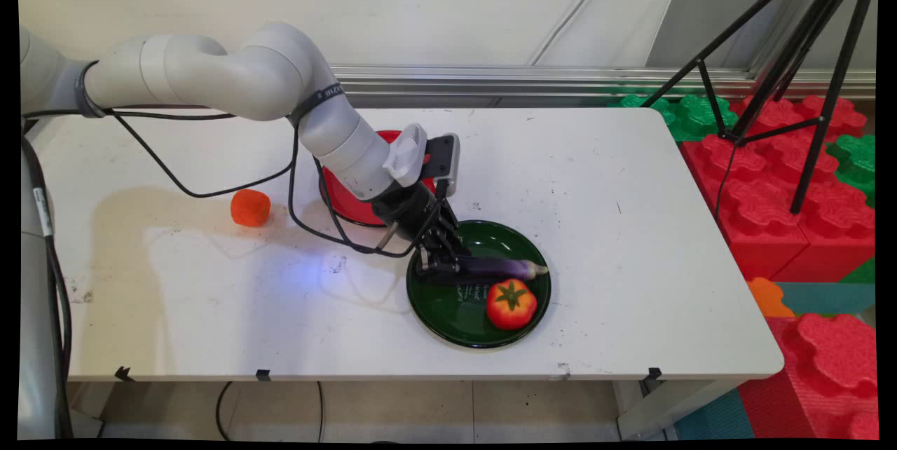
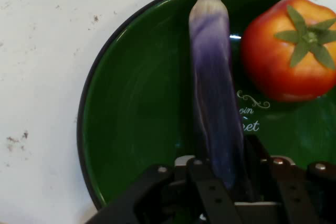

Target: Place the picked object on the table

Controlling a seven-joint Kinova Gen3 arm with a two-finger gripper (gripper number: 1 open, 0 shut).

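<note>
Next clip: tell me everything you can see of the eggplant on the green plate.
The eggplant is long, slim and glossy, deep purple fading to pale lilac and a greenish tip. It looks like a toy of plastic or rubber. It lies across the green plate, its tip over the far-right rim, beside but apart from the tomato. The pincer is shut on its thicker end, one finger on each side; whether it rests on the plate or is lifted slightly cannot be told.
</note>
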